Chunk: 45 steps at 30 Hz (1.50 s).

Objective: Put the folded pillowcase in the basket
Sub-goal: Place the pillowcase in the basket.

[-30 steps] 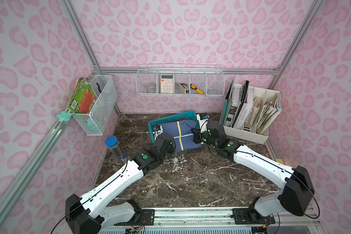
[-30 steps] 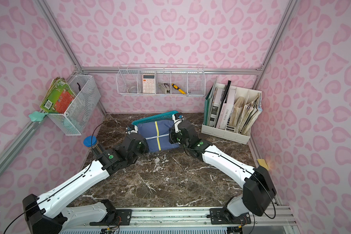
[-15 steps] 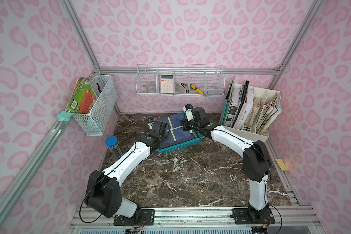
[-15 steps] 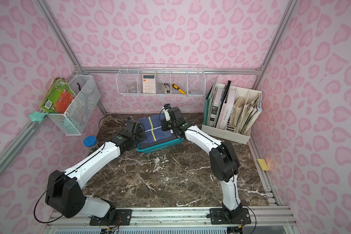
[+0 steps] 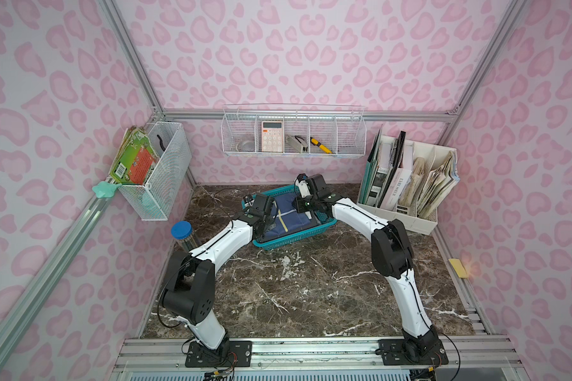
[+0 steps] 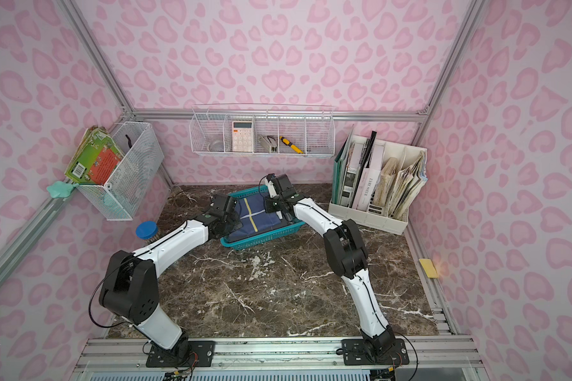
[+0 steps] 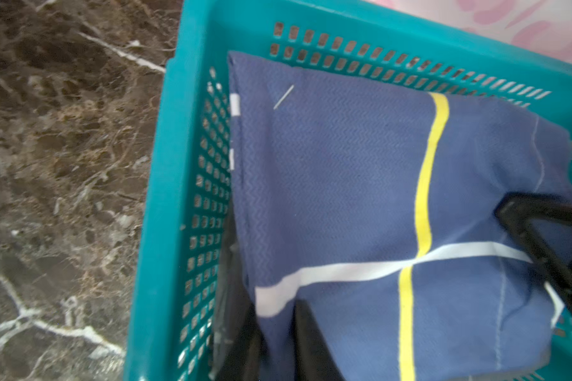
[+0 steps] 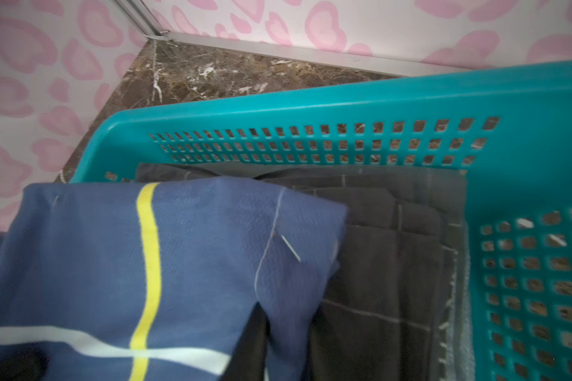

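The folded pillowcase (image 5: 291, 214) (image 6: 255, 214), navy with a yellow and a white stripe, lies inside the teal basket (image 5: 288, 239) (image 6: 261, 240) at the back of the marble table. My left gripper (image 5: 267, 226) (image 7: 278, 346) reaches in at one end and my right gripper (image 5: 309, 212) (image 8: 284, 346) at the opposite end. Both stand open, jaws parted, each with a fold of the pillowcase (image 7: 344, 181) (image 8: 195, 247) lying loosely between its fingers. Under it in the basket (image 8: 311, 105) (image 7: 165, 198) lies a dark grey folded cloth (image 8: 393, 264).
A white file organiser (image 5: 410, 184) stands just right of the basket. A blue-lidded jar (image 5: 182, 231) stands left of my left arm. White wire baskets hang on the back wall (image 5: 293, 135) and the left wall (image 5: 156, 168). A yellow sponge (image 5: 458, 268) lies at the right edge.
Both arms carried the pillowcase back over the basket and lowered it in. Both grippers' jaws, pinched on the cloth before, have parted.
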Tool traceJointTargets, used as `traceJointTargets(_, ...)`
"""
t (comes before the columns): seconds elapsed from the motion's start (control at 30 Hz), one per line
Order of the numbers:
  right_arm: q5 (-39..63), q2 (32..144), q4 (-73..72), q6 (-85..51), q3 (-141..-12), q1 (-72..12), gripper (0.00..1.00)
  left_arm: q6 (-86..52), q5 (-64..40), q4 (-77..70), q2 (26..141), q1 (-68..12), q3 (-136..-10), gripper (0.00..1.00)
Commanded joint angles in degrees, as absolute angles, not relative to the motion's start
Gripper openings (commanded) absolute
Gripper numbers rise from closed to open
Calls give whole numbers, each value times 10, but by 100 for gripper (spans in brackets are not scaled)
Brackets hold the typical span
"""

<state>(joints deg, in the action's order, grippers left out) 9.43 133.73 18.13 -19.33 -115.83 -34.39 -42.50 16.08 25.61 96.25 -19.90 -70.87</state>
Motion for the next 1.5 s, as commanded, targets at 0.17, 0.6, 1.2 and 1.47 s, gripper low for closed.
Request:
traceJointTargets(0.17, 37, 1260, 173, -184, -1110, -347, 71, -441, 189, 313, 904, -199, -718, 71)
traceJointTargets(0.6, 144, 1243, 73, -223, -1035, -362, 70, -431, 53, 244, 946, -190, -719, 63)
traceJointTargets(1.2, 133, 1300, 100, -243, -1006, -348, 64, -423, 22, 215, 1052, -135, -728, 64)
traceJointTargets(1.47, 88, 1237, 98, -239, -988, -368, 65, -403, 4, 223, 1031, -137, -775, 66)
